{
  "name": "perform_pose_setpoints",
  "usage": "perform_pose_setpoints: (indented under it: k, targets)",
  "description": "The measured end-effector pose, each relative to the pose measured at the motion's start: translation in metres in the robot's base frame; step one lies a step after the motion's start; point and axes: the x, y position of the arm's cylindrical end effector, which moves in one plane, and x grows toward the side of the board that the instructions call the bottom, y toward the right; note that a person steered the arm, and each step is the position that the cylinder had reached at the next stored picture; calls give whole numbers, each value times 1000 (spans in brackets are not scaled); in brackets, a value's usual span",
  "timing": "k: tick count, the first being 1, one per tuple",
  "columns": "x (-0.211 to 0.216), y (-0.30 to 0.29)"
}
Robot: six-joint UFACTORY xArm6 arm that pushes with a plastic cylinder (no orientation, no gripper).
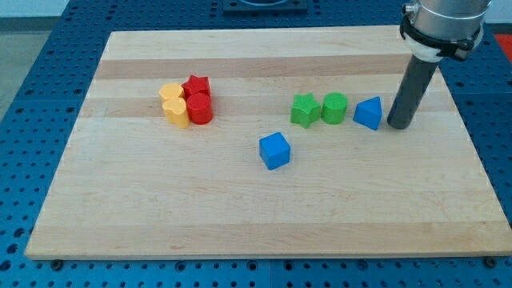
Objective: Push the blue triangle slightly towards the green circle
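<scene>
The blue triangle (369, 113) lies on the wooden board (160, 216) at the view's right. The green circle (334, 108) stands just left of it, a small gap between them. A green star (305, 110) touches the green circle's left side. My tip (399, 125) rests on the board just right of the blue triangle, very close to it, with the dark rod rising toward the view's top right.
A blue cube (274, 150) sits below and left of the green pair. A tight cluster at the view's left holds a red star (196, 86), a red cylinder (200, 110), a yellow block (170, 92) and another yellow block (177, 113).
</scene>
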Motion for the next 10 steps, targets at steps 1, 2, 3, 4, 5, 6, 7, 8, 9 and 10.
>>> perform_pose_setpoints:
  k: [1, 2, 3, 4, 5, 6, 7, 8, 9, 10]
  targets:
    - [0, 0]
    - [0, -1]
    - [0, -5]
    - [0, -9]
    - [0, -10]
    - [-1, -11]
    - [-4, -13]
    - [-4, -13]
    - [-4, -13]
    - [-4, -13]
